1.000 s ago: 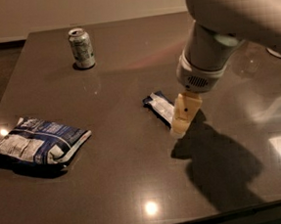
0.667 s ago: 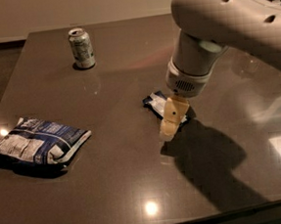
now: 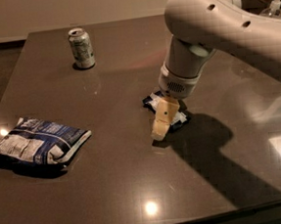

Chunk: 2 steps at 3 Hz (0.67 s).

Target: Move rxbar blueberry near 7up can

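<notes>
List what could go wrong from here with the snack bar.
1. The claw hangs low over the middle of the bar, but it may catch only a corner or shove the flat wrapper across the glossy table.
2. The can stands upright at the far side; a bar brought in fast could knock it over.

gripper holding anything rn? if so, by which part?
Cannot tell. The gripper is down over the middle of the rxbar blueberry, which lies flat on the table; no grip is visible.

Open tabletop [image 3: 121,93] between tool [image 3: 160,131] and can [image 3: 82,48]
</notes>
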{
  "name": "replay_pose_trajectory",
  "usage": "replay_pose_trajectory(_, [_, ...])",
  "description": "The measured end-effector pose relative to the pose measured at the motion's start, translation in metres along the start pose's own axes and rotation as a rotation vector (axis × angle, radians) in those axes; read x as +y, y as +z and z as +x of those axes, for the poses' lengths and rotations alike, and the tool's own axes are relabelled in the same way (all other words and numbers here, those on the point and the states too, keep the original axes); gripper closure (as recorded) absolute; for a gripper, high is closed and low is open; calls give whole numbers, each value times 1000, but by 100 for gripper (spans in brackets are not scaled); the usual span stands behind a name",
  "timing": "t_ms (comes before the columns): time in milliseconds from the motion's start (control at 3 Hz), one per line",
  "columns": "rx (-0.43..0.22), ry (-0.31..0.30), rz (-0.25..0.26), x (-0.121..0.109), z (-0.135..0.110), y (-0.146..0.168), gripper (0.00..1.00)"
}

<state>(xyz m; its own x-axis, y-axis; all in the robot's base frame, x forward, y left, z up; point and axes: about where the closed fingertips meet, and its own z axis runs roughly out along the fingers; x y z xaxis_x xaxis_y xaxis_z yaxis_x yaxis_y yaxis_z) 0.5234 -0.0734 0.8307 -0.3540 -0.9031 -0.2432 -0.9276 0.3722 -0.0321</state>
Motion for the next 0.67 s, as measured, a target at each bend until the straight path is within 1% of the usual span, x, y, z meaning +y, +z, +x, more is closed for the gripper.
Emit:
replay_pose_trajectory(333, [-4, 8, -22, -8, -2, 4, 16])
replay_pose_trajectory(667, [-10, 15, -43, -14, -5, 2, 40])
